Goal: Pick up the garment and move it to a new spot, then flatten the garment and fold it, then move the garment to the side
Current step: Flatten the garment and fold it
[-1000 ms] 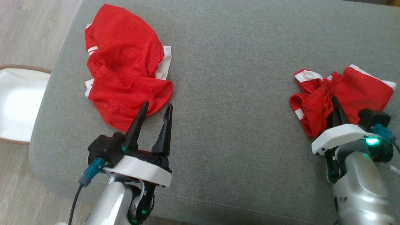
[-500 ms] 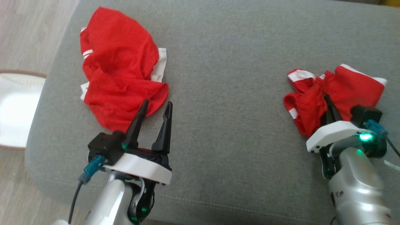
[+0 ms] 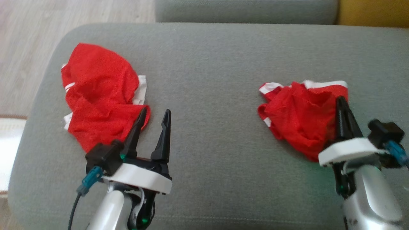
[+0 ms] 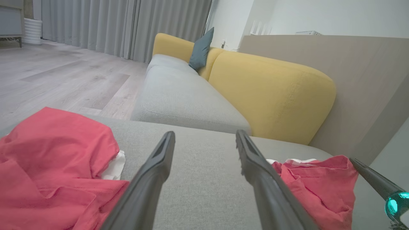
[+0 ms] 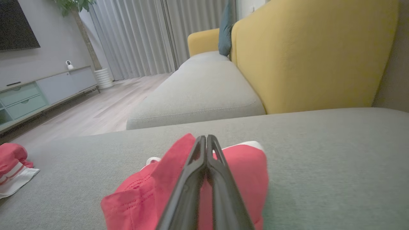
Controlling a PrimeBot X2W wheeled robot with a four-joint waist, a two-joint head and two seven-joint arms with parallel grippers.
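Head view, right gripper [image 3: 340,99]: fingers pressed together, tips at the far right corner of the red garment [image 3: 297,121], which looks pinched there. Its crumpled bulk lies to this gripper's left on the grey cushion [image 3: 217,95].
Head view, left gripper [image 3: 155,111]: fingers spread wide, holding nothing. A second red garment [image 3: 96,92] lies just to its left, with one finger over that cloth's near edge.
Left wrist view, left gripper [image 4: 205,133]: bare cushion shows between the parted fingers. The red garment [image 4: 316,182] is off to its right and the second red garment [image 4: 54,153] to its left.
Right wrist view, right gripper [image 5: 206,138]: no gap between the fingers. The red garment [image 5: 243,169] rises on both sides of them to a peak at the tips, with white trim just beyond. How much cloth sits between the tips cannot be told.
Step in hand: judged to be the pick-up and move. The garment is gripped at a corner but mostly rests on the cushion, bunched and not yet flattened.
Next move calls for: the right gripper to open and let go of the garment, leaving it on the cushion. It should stay there, well apart from the second garment. The free left gripper could take an opposite edge for spreading.
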